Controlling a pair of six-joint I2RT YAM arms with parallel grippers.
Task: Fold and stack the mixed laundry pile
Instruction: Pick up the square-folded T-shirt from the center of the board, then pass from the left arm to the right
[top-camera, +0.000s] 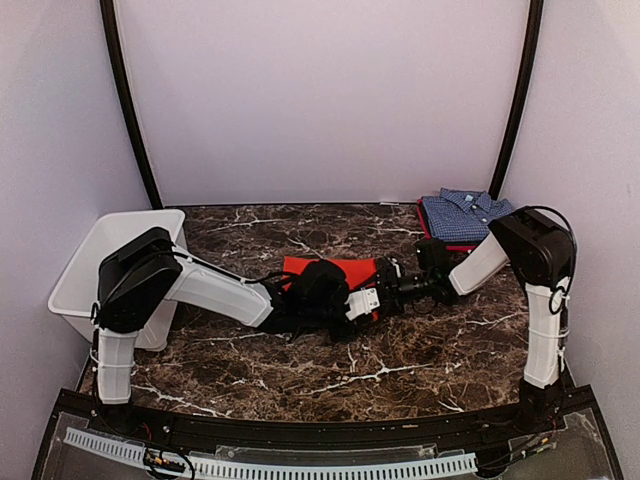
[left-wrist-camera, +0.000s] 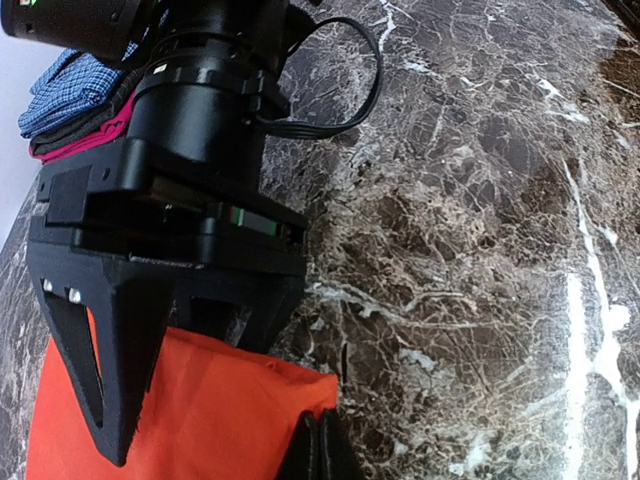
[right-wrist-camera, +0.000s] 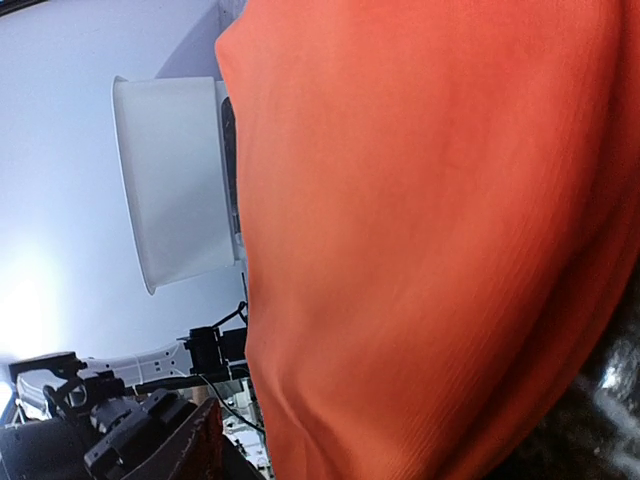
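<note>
The orange-red shirt (top-camera: 345, 268) lies folded at the table's middle. My left gripper (top-camera: 372, 305) is shut, and in the left wrist view its fingertips (left-wrist-camera: 322, 440) meet the near right corner of the shirt (left-wrist-camera: 200, 420). I cannot tell whether cloth is pinched there. My right gripper (top-camera: 388, 280) reaches in from the right. Its jaws stand apart over the shirt's edge, one finger (left-wrist-camera: 100, 380) lying over the cloth. Orange cloth (right-wrist-camera: 430, 230) fills the right wrist view. The blue-and-white checked shirt (top-camera: 462, 212) lies folded at the back right.
The white basket (top-camera: 130, 215) stands at the left edge of the table and also shows in the right wrist view (right-wrist-camera: 175, 180). The checked shirt (left-wrist-camera: 65, 95) tops a stack of a dark and a pink-red garment (left-wrist-camera: 80, 140). Flat walls close the table's back and sides.
</note>
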